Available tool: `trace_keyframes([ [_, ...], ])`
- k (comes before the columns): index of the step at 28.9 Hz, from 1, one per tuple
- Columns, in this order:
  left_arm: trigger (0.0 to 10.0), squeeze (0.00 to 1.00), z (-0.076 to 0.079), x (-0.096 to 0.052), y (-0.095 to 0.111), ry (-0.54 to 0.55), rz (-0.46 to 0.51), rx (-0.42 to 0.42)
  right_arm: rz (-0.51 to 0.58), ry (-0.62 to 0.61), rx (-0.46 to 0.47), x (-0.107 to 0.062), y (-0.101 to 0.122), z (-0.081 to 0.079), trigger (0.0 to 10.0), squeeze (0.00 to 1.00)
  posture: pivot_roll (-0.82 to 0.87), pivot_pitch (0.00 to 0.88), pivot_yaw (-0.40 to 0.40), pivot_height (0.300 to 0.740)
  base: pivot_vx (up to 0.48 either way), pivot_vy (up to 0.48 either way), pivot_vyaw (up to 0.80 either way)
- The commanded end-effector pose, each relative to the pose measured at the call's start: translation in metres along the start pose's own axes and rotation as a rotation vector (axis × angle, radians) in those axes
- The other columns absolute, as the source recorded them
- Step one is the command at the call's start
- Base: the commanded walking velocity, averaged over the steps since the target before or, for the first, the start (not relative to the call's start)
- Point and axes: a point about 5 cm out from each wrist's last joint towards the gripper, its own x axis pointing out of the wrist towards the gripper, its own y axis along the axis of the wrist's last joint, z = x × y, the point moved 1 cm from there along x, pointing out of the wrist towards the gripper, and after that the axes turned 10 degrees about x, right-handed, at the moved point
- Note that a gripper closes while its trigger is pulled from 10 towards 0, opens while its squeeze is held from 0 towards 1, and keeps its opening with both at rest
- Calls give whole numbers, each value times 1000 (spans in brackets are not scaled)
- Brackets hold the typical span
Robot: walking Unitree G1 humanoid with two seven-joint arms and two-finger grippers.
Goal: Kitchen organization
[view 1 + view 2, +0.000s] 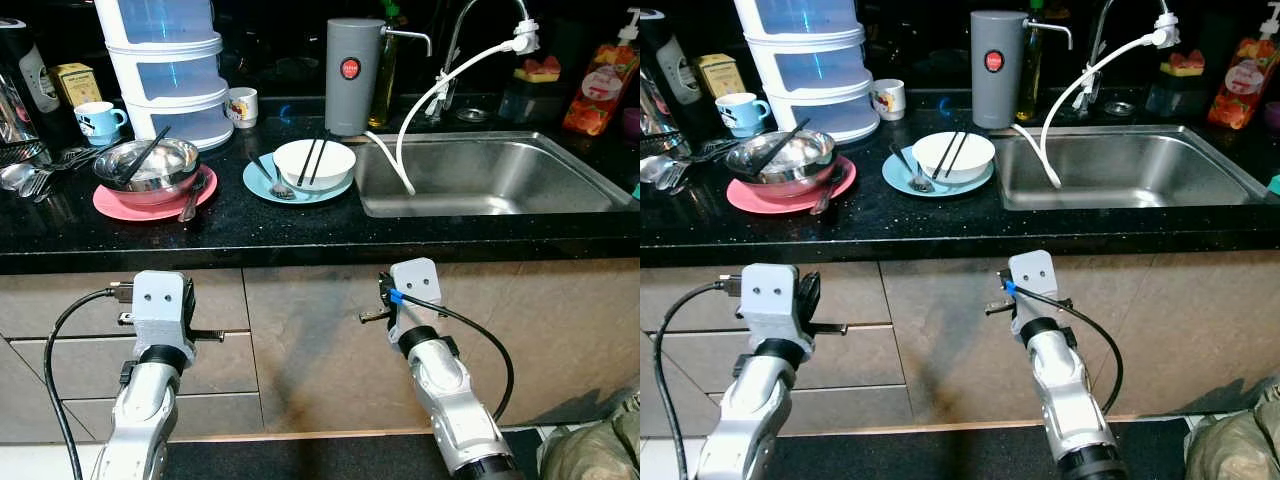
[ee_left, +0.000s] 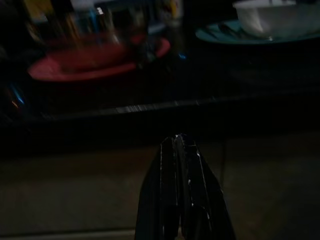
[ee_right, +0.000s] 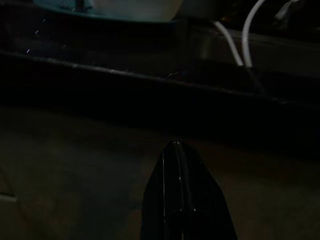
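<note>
Left eye view, counter: black speckled stone countertop (image 1: 300, 235), glossy, with beige cabinet fronts (image 1: 320, 340) below.
Sink: stainless steel basin (image 1: 480, 175) set into the counter on the right; a white hose (image 1: 420, 110) runs from the tap down into it.
Pink plate: round, matte pink plate (image 1: 150, 200) at counter left, carrying a shiny steel bowl (image 1: 147, 165) with a dark utensil leaning inside.
Blue plate: pale blue plate (image 1: 262, 183) between the pink plate and the sink, carrying a white ceramic bowl (image 1: 314, 163) with black chopsticks (image 1: 312, 155) across it and a spoon (image 1: 272, 178) beside the bowl.
Back row: stacked translucent white containers (image 1: 165, 70), blue mug (image 1: 98, 121), small printed cup (image 1: 242, 106), grey cylindrical dispenser (image 1: 353, 75) with a red button.
Loose cutlery: metal pieces (image 1: 40, 175) at far left edge.
Left gripper: (image 2: 182, 145) below the counter edge, before the cabinets, fingers pressed together, holding nothing.
Right gripper: (image 3: 175, 147) also below the edge, near the sink front, fingers together, empty.
</note>
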Motion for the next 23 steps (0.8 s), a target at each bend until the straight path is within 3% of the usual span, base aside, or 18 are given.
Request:
trace_keyframes([
  [1, 10000, 0, -3, 1, 3, 9, 10, 35, 47, -24, 20, -1, 7, 5, 10000, 0, 7, 31, -16, 740, 0, 0, 0],
  [5, 10000, 0, -13, 11, 24, 58, 98, 35, 160, -8, 36, 5, 34, 5, 10000, 0, 6, 31, -13, 740, 0, 0, 0],
  [10, 10000, 0, -16, 17, 36, 70, 139, 53, 204, -17, 35, 9, 47, 5, 10000, 0, 6, 34, -14, 740, 0, 0, 0],
  [13, 10000, 0, -19, 25, 61, 68, 215, 85, 275, 3, 93, 14, 74, 0, 10000, 0, 7, 36, -16, 740, 0, 0, 0],
  [23, 10000, 0, -14, 24, 57, 39, 198, 72, 275, 23, 53, 19, 77, -4, 10000, 0, 7, 32, -18, 740, 25, 0, 0],
])
